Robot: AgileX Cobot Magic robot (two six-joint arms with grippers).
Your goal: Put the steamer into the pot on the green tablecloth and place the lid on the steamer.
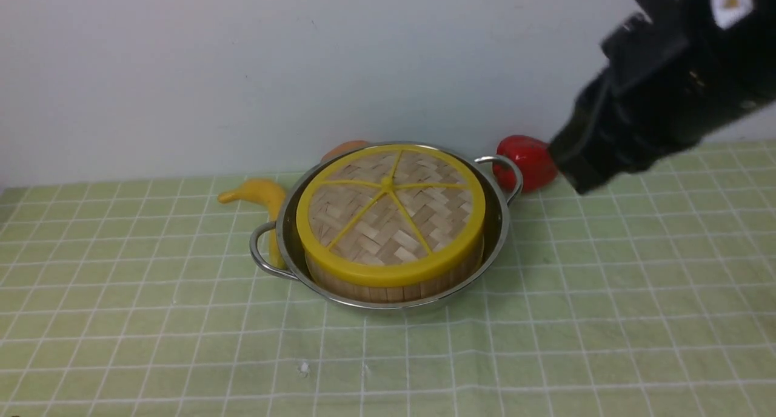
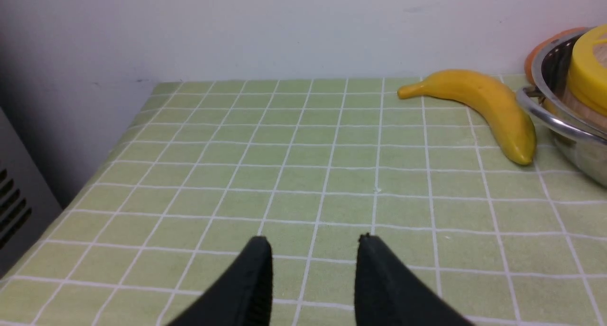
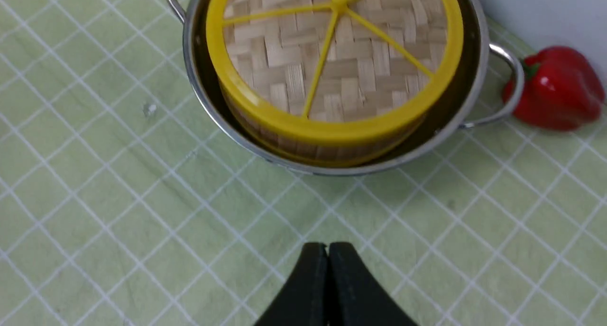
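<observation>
The steel pot (image 1: 497,223) stands on the green tablecloth (image 1: 606,320) near the back wall. The bamboo steamer (image 1: 388,291) sits inside it, and the woven lid (image 1: 391,214) with yellow rim and spokes lies flat on top, hiding the buns. The right wrist view shows the pot (image 3: 189,79), steamer wall (image 3: 284,143) and lid (image 3: 332,65) from above. My right gripper (image 3: 327,248) is shut and empty, above the cloth away from the pot; its arm (image 1: 655,102) is raised at the upper right. My left gripper (image 2: 313,243) is open and empty over bare cloth (image 2: 284,174), left of the pot (image 2: 564,127).
A yellow banana (image 1: 257,196) lies against the pot's left side, also in the left wrist view (image 2: 488,103). A red pepper (image 1: 526,161) lies by the pot's right handle, also in the right wrist view (image 3: 557,89). An orange object (image 1: 345,149) shows behind the pot. The wall runs close behind.
</observation>
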